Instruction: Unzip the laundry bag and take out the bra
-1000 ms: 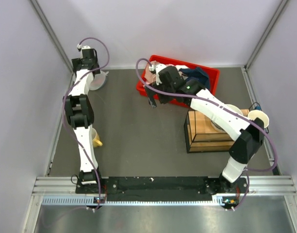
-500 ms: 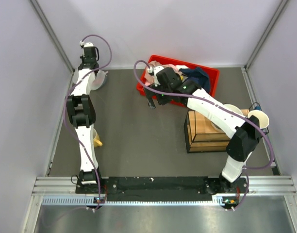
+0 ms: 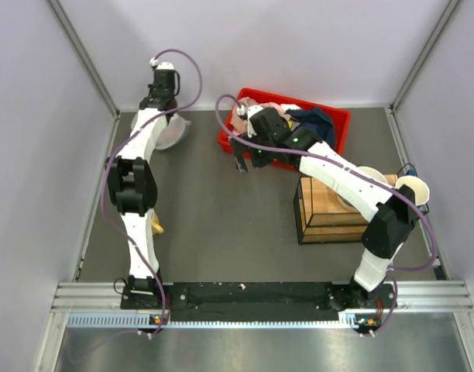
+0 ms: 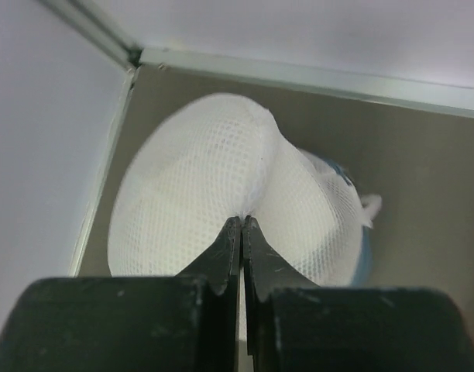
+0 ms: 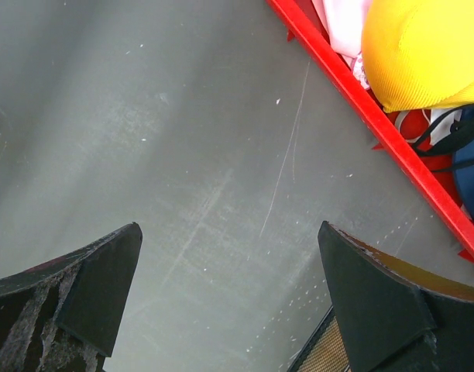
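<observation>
The laundry bag (image 4: 214, 186) is made of white open-weave mesh cloth, soft and translucent. The table (image 5: 167, 139) is finished in matt grey, finely scratched and speckled. The red bin (image 5: 353, 99) is moulded in smooth, glossy plastic. A yellow cloth (image 5: 423, 46) is finely ribbed. The box (image 3: 322, 221) is built of banded wood.

Lab robot cell: white walls (image 3: 260, 46), aluminium rail (image 3: 438, 294), grey table (image 3: 214, 225).

Soft, even light from above; shadows on the table (image 3: 206, 217) are faint. The laundry bag (image 4: 206, 186) looks blurred at its edges. Close dark fingers (image 5: 90, 287) lack focus.
</observation>
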Controlling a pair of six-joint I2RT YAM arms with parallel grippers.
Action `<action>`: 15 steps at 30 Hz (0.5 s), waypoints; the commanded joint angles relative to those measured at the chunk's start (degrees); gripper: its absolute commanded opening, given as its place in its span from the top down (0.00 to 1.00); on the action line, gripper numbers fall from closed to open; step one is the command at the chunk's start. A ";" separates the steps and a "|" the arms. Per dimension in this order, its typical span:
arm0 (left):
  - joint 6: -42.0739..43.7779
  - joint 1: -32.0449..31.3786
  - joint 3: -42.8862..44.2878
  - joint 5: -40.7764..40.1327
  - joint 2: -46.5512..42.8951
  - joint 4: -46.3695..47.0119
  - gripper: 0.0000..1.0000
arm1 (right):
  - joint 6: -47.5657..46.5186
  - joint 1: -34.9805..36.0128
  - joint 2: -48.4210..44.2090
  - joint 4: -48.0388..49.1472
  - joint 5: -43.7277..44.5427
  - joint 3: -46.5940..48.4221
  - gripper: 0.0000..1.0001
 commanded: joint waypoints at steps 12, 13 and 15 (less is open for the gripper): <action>-19.08 -12.64 -27.07 17.88 -36.90 -6.74 1.00 | 2.75 0.07 -11.74 3.18 2.08 -9.06 0.01; -20.22 -12.73 -28.74 20.16 -38.22 -6.47 1.00 | 3.01 0.07 -12.35 3.26 2.08 -9.42 0.01; -22.86 -12.73 -33.49 28.93 -41.21 -6.38 1.00 | 3.19 -0.02 -12.88 3.79 2.08 -10.73 0.01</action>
